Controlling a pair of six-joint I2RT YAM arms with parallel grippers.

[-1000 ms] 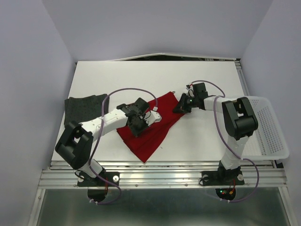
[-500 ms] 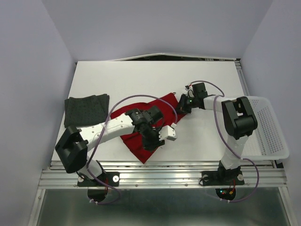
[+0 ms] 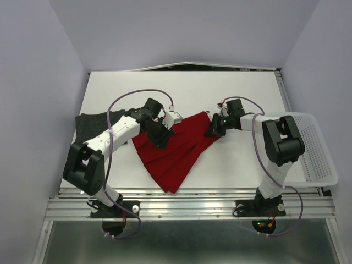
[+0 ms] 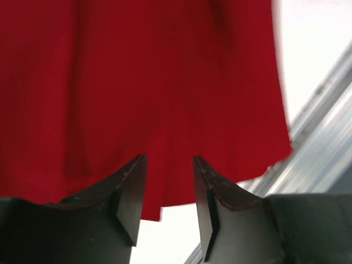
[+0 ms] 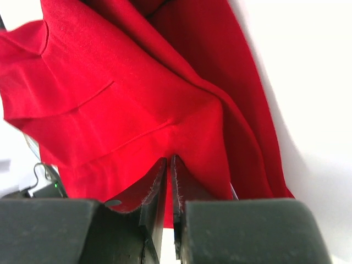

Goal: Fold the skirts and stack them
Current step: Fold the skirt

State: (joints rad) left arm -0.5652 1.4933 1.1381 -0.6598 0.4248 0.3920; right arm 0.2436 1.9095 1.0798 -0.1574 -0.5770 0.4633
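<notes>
The red skirt [image 3: 175, 153] lies spread in a flared shape at the table's middle. My left gripper [image 3: 160, 139] hovers over its upper left part; in the left wrist view the gripper [image 4: 169, 160] is open and empty, with red cloth [image 4: 137, 82] beyond the fingertips. My right gripper [image 3: 212, 131] is shut on the red skirt's right corner; the right wrist view shows the gripper [image 5: 169, 160] pinching a ridge of red cloth [image 5: 126, 104]. The dark grey dotted skirt [image 3: 91, 125] lies folded at the left, partly behind my left arm.
A white mesh basket [image 3: 314, 148] stands at the right edge of the table. The metal rail [image 3: 187, 193] runs along the near edge. White table surface [image 3: 181, 91] lies behind the skirts.
My left gripper has moved from the skirt's near right part back up to its upper left. The red skirt now lies wider and flatter. The right gripper still holds the corner.
</notes>
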